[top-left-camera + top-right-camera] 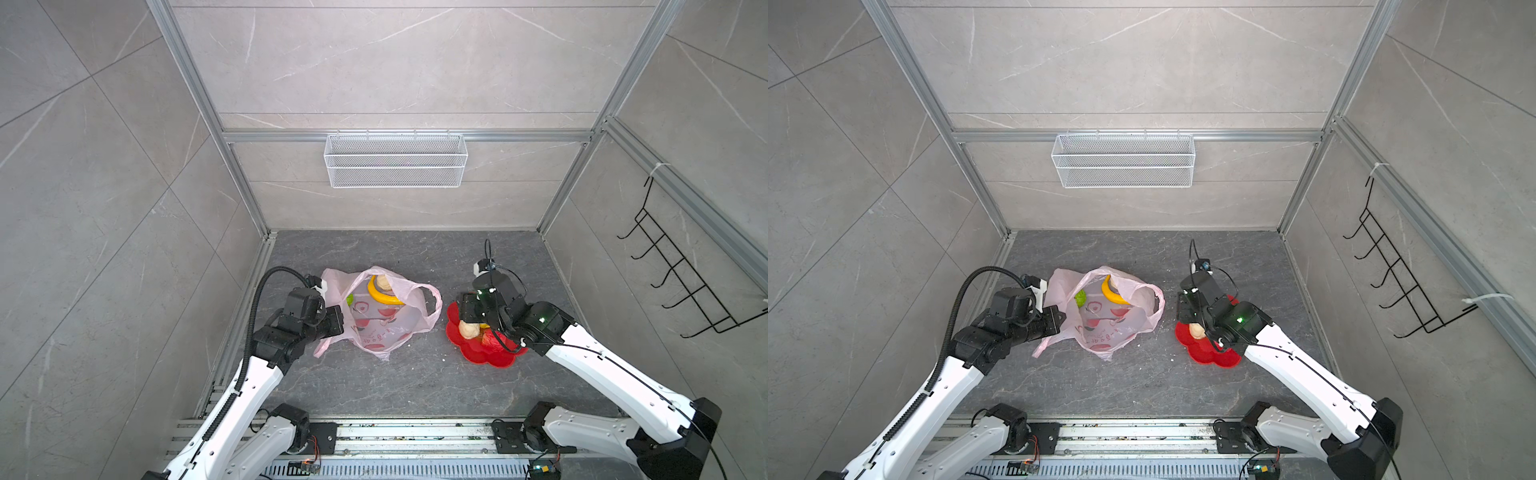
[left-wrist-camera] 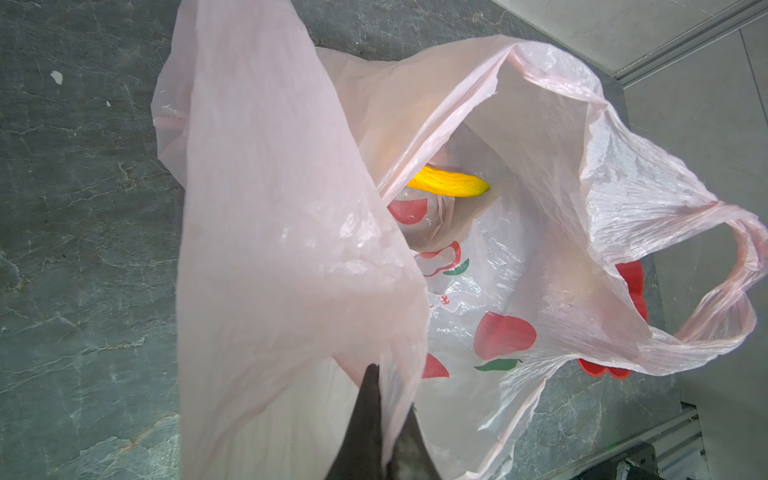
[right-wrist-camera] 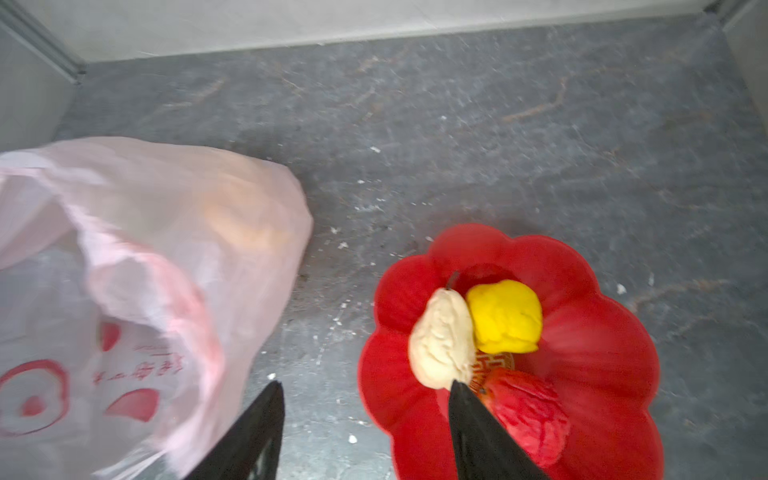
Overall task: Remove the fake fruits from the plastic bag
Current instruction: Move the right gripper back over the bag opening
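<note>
Left gripper (image 2: 390, 386) clenched on the plastic bag (image 1: 386, 328) rim. The banana (image 1: 384, 296), green ball (image 1: 1080, 297) and, apparently, one beige lump (image 1: 384, 284) lie inside. Right gripper (image 3: 365, 383) stands released and empty at the red dish (image 3: 590, 332) edge; second beige lump (image 3: 442, 336), red ball (image 3: 528, 415) and yellow piece (image 3: 505, 316) rest in it.

The scene was evenly lit with soft shadows, and the thin translucent pale-pink plastic bag (image 3: 187, 232) was blurred in the right wrist view.

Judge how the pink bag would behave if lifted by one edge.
Probably floppy: the bag drapes in folds from the left gripper pinching its edge. Likely light: the film is thin and see-through. The banana inside may slide as it sags.
</note>
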Controlling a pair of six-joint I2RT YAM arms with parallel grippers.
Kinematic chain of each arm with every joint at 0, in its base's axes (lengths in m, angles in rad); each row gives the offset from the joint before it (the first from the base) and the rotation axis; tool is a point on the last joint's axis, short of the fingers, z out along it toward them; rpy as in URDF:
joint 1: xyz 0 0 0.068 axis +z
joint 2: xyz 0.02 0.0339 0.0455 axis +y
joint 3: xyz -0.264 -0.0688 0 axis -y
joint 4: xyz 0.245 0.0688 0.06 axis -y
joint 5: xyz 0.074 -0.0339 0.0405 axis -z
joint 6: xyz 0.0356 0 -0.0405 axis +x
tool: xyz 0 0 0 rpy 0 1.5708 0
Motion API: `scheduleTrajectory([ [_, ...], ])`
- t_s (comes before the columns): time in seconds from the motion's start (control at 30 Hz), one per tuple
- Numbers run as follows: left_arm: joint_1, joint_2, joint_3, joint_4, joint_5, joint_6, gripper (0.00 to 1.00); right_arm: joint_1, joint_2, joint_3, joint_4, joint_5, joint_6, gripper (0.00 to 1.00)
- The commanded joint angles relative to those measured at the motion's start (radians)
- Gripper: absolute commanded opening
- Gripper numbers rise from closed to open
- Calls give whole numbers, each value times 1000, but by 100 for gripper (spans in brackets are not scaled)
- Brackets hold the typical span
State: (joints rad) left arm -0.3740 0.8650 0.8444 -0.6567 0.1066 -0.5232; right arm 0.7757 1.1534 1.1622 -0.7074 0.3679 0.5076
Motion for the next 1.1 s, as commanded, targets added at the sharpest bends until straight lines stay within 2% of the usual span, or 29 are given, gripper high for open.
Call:
scheduleTrajectory([
  [0.0,2,-25,-9,-24,13,20,1,114,68,104,3,97,-81,62],
  [0.13,3,-26,-17,-13,16,12,1,244,190,224,51,123,-154,61],
  [0.27,3,-22,-15,7,18,9,1,284,318,319,98,70,-175,59],
  [0.43,3,-14,-4,24,19,8,1,289,447,377,162,-39,-187,55],
  [0.6,2,-9,-2,36,19,6,1,291,578,455,150,-90,-197,50],
  [0.83,3,-12,8,49,19,-1,1,286,759,550,137,-69,-200,47],
  [1.07,3,-21,13,42,13,0,1,231,885,579,173,-96,-148,44],
])
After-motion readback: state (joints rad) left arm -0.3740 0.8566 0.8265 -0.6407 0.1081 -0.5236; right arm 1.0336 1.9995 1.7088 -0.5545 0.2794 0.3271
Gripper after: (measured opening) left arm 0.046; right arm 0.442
